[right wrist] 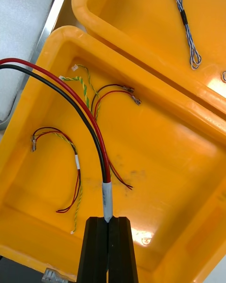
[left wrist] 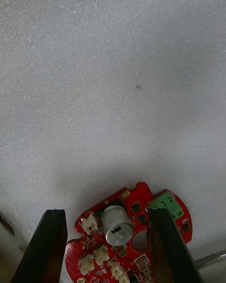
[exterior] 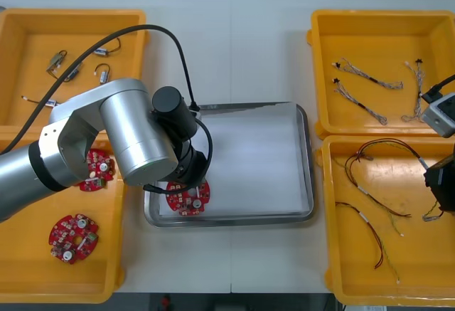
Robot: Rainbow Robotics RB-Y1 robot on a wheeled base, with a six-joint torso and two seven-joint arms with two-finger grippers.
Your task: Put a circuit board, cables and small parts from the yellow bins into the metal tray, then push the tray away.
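When lifting the light, stiff, easy-to-break board (exterior: pixel 197 196) at the lower left of the tray (exterior: pixel 308 161), between the spread fingers of the left gripper (left wrist: pixel 106 212), hold its edges; mind the floppy cable (right wrist: pixel 108 195) pinched in the right gripper (right wrist: pixel 108 219) at right.

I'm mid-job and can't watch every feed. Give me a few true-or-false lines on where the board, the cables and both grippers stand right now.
1. A circuit board lies in the near left corner of the metal tray. True.
2. The left gripper is clamped shut on that board. False: its fingers stand apart, open, over the board, which rests on the tray's white inside.
3. The right gripper is shut on a red and black cable above the near right bin. True.
4. The twisted blue and white cables are in the tray. False: they lie in the far right bin.
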